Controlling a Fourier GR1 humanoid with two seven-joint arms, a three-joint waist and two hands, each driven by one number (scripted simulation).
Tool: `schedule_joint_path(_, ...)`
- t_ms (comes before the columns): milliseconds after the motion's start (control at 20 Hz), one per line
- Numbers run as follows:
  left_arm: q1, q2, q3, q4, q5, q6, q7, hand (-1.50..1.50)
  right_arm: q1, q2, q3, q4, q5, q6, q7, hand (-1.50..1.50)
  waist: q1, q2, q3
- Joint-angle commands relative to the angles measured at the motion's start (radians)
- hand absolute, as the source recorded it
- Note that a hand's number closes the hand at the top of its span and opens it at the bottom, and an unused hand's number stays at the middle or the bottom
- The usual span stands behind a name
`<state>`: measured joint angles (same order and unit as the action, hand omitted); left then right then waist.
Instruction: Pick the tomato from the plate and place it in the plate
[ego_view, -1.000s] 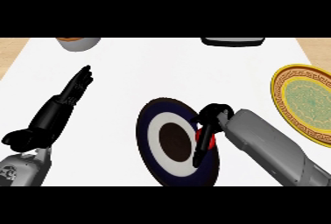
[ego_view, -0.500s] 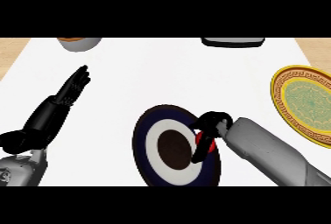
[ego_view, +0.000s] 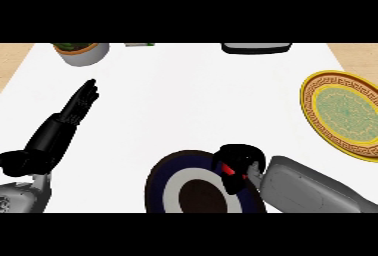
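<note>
Your left hand (ego_view: 63, 125) rests open at the left, fingers straight, pointing away. Your right hand (ego_view: 238, 161), on its grey forearm (ego_view: 310, 190), curls round the tomato (ego_view: 228, 171).

robot hand (ego_view: 240, 155) clasping tomato (ego_view: 228, 171), above dark plate (ego_view: 158, 174)

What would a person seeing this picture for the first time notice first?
The black right hand curls round a red tomato over the dark blue plate at the lower middle. A yellow and green plate lies at the right edge, and the left hand rests open at the left.
</note>
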<state>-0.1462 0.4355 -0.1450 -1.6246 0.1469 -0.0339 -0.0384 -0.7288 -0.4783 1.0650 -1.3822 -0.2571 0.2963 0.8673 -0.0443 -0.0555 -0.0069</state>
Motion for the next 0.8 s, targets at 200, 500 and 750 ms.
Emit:
schedule_joint_path(200,0.044,0.007,0.031,0.01,0.005,0.021,0.008,0.0,0.012,-0.212,0.159,-0.32,0.503,-0.243,-0.166,1.5,-0.078,-0.014,0.014)
schedule_joint_path(500,0.066,0.006,0.041,-0.013,-0.012,0.043,-0.008,0.0,0.123,-0.443,0.156,-0.578,0.74,-0.487,-0.21,1.5,-0.108,-0.001,0.013)
schedule_joint_path(750,0.088,-0.003,0.047,-0.026,-0.001,0.044,-0.012,0.0,0.265,-0.689,0.119,-0.792,0.849,-0.667,-0.225,1.5,-0.093,0.017,0.011)
